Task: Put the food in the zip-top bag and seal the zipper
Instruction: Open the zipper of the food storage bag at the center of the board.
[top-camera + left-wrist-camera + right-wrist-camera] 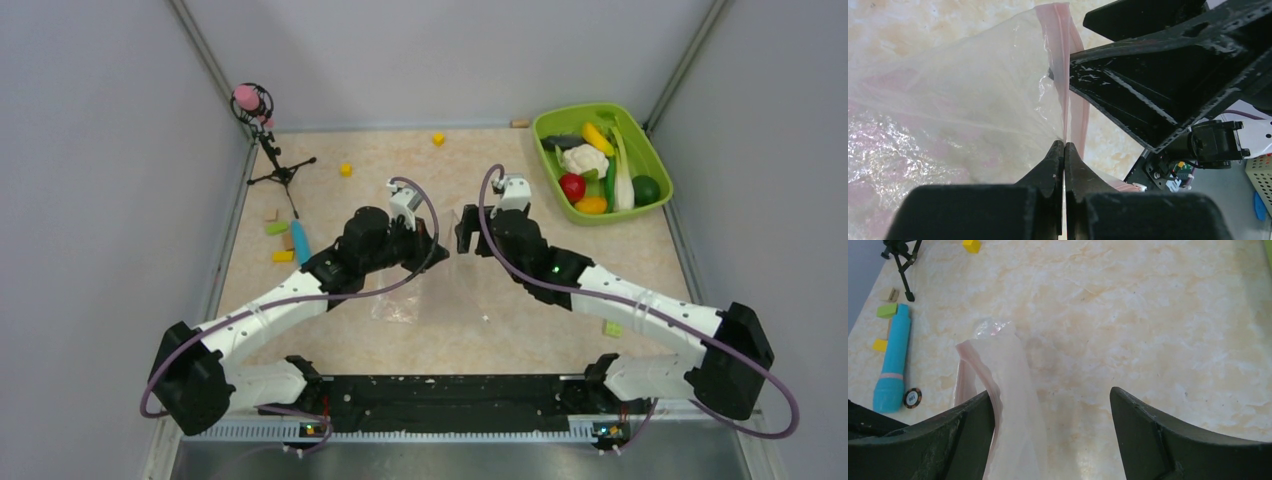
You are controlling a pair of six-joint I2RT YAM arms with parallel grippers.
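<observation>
The clear zip-top bag (412,292) is lifted at its mouth between the two arms at the table's middle. My left gripper (1064,144) is shut on the bag's mouth edge by the pink zipper (1062,55); in the top view it (437,250) sits left of the bag's raised edge. My right gripper (1050,405) is open, with the bag's pink edge (1000,385) against the inside of its left finger (968,425); in the top view it (467,234) faces the left one. The food, white cauliflower (584,158), red tomato (572,186) and yellow, orange and green pieces, lies in the tray.
The lime-green tray (655,160) stands at the back right. A blue cylinder (893,360), small yellow and green blocks (278,228) and a tripod with a pink ball (270,150) are at the left. Yellow blocks (345,169) lie at the back. A green block (612,328) lies by the right arm.
</observation>
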